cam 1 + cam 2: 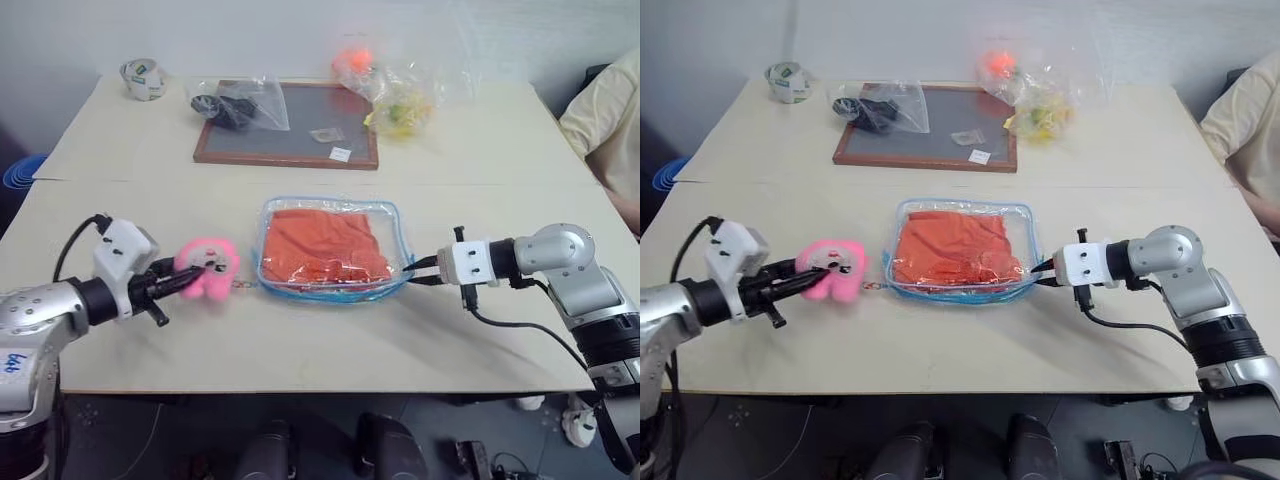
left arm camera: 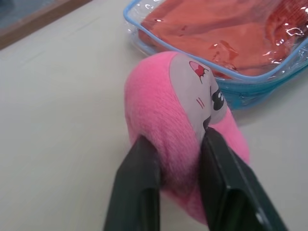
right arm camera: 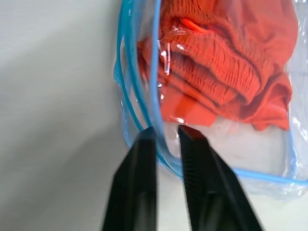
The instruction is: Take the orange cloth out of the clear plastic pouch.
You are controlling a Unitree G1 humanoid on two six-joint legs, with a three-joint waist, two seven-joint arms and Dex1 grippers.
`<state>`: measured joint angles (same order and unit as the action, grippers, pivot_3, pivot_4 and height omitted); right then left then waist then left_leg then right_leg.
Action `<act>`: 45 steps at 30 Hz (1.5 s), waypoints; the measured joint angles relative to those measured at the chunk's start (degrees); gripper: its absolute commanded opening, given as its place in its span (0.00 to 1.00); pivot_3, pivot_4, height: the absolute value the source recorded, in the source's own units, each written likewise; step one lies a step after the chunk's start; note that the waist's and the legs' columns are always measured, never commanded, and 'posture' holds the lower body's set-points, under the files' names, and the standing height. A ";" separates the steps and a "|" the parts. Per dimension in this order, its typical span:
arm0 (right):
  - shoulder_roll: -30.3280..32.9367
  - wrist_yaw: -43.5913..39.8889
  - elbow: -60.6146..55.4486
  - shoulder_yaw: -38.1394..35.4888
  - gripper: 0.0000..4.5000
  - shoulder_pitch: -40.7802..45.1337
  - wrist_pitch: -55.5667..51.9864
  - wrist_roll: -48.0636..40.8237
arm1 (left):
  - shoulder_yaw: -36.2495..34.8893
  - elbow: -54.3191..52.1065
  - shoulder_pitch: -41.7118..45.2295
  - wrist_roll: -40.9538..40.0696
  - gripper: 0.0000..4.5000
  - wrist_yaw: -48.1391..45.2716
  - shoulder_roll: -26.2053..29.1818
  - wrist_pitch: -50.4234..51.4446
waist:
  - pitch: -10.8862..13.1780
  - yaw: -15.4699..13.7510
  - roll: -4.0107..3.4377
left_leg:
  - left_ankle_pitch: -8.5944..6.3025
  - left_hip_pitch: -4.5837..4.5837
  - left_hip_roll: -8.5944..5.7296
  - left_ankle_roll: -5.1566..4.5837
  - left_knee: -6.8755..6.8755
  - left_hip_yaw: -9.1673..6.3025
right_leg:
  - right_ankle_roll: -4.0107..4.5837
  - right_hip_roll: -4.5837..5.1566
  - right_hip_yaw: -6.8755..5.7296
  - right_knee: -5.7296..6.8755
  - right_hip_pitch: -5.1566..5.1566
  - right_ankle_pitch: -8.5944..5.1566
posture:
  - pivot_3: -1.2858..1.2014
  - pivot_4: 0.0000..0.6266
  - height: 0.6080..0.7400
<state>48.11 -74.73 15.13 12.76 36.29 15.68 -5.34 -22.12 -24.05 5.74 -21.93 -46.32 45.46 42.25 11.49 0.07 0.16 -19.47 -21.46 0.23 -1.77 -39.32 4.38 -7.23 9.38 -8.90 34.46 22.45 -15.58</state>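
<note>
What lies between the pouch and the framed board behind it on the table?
In the head views, nothing: a bare strip of table separates the pouch from the framed board. The orange cloth is inside the pouch.

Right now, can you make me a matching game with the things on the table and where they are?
Things:
1. orange cloth
2. pink plush charm
3. roll of tape
4. clear bag of dark items

Places:
A. at the far left corner of the table
B. between the left tool's fingers
C. inside the clear plastic pouch
D. on the corner of the framed board

Pairs: 1-C, 2-B, 3-A, 4-D
</note>
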 measured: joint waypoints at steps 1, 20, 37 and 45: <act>0.05 -0.27 -1.42 -0.46 0.45 -0.72 -1.60 -0.97 | 0.00 -0.15 -0.51 -0.52 0.50 0.07 0.00 0.19 | 0.00 -0.01 0.00 | 0.00 0.00 0.01 0.00 0.03 0.00 | 0.00 0.00 0.00 -0.01 0.01 0.00 | 0.52 0.24 1.00; 8.43 3.62 -34.56 -20.95 1.00 -17.38 -45.53 -29.66 | 10.72 -6.44 12.04 -1.26 0.99 -7.59 13.20 -9.78 | -0.04 -1.58 -0.08 | -0.05 -0.01 -0.19 -0.06 0.08 0.02 | -0.02 0.16 0.04 -0.06 0.00 0.01 | 0.52 0.24 1.00; 7.95 10.61 -44.35 -24.55 1.00 -25.38 -52.98 -36.96 | 39.02 14.06 22.69 27.26 0.42 -5.68 -1.26 -40.45 | -0.02 -1.66 -0.04 | -0.02 -0.05 -0.10 -0.08 0.09 0.16 | -0.02 0.02 0.07 -0.04 0.09 0.01 | 0.52 0.24 1.00; 6.57 13.10 -45.60 -24.40 1.00 -27.05 -51.84 -37.23 | 38.23 15.92 22.52 29.04 0.09 -3.25 -4.61 -41.11 | -0.02 -1.76 -0.03 | -0.01 -0.06 -0.12 -0.11 0.06 0.12 | -0.03 0.05 0.04 -0.04 0.05 0.02 | 0.52 0.24 1.00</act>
<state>54.69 -61.63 -30.47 -11.65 9.24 -36.16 -42.57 16.11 -8.13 28.26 7.11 -49.58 40.85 1.13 11.47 -1.69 0.12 -19.48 -21.51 0.11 -1.87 -39.26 4.49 -7.26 9.43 -8.86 34.42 22.50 -15.56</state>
